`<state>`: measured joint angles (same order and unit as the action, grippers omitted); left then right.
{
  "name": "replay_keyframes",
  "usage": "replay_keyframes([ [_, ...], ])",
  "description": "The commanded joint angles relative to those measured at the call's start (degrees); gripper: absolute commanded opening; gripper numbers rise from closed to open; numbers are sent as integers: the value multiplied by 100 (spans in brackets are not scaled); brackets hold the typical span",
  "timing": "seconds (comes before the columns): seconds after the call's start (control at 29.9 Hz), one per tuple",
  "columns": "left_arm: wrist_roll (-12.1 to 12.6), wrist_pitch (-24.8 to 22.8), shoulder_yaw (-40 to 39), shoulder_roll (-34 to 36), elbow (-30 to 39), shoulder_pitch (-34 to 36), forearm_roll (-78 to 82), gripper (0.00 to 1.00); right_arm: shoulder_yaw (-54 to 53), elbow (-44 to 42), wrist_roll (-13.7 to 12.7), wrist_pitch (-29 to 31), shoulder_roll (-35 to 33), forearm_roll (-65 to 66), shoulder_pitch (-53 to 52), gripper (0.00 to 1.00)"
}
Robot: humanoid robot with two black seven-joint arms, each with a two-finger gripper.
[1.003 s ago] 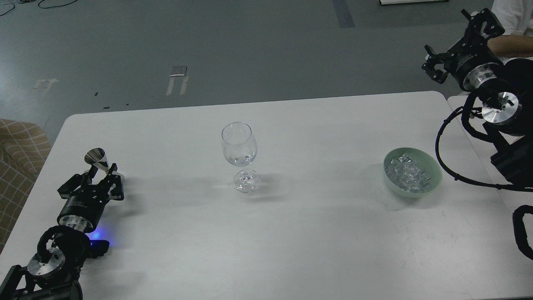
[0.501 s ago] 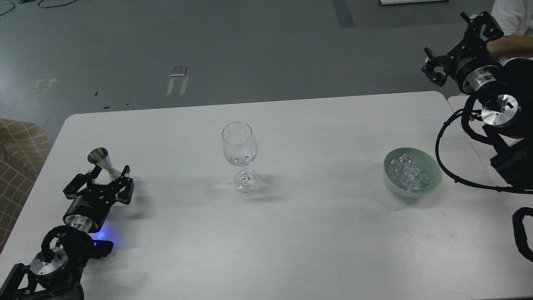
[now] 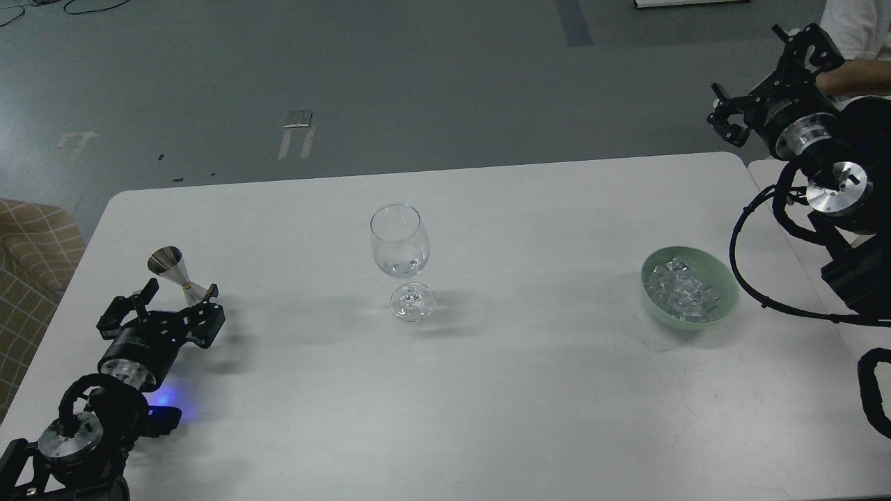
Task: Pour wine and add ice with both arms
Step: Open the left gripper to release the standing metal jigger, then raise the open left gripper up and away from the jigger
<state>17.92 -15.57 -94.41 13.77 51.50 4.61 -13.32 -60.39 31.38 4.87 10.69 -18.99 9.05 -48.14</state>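
Note:
A clear wine glass point(image 3: 399, 245) stands upright mid-table, with a little colourless wine point(image 3: 406, 266) at the bottom of its bowl. A small silver jigger point(image 3: 174, 270) stands at the left of the table point(image 3: 529, 390). My left gripper point(image 3: 178, 295) is open just in front of the jigger, its fingers spread to either side of the jigger's base, holding nothing. A pale green bowl point(image 3: 724, 305) at the right holds many clear ice cubes point(image 3: 682, 288). My right gripper point(image 3: 764, 78) is open and empty, raised beyond the table's far right corner, well behind the bowl.
A second table's edge point(image 3: 764, 171) abuts at the right. A person's arm point(image 3: 857, 67) shows at the top right behind my right gripper. A checked seat point(image 3: 31, 250) stands left of the table. My right arm's cables point(image 3: 748, 289) loop close to the bowl.
My left gripper has let go of the jigger, opened wide and drawn back a little; the jigger was tilted and now stands. My right gripper has shifted slightly to the right.

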Motion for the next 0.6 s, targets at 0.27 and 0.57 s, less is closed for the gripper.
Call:
replay_keyframes([
  [0.27,10,45,-191,196,535,-619,-31,93,0,27,5,4,9,0,7,100],
  [0.57,10,818,-411,205,2003,-980,-13,93,-17,27,14,12,0,-18,173,100],
])
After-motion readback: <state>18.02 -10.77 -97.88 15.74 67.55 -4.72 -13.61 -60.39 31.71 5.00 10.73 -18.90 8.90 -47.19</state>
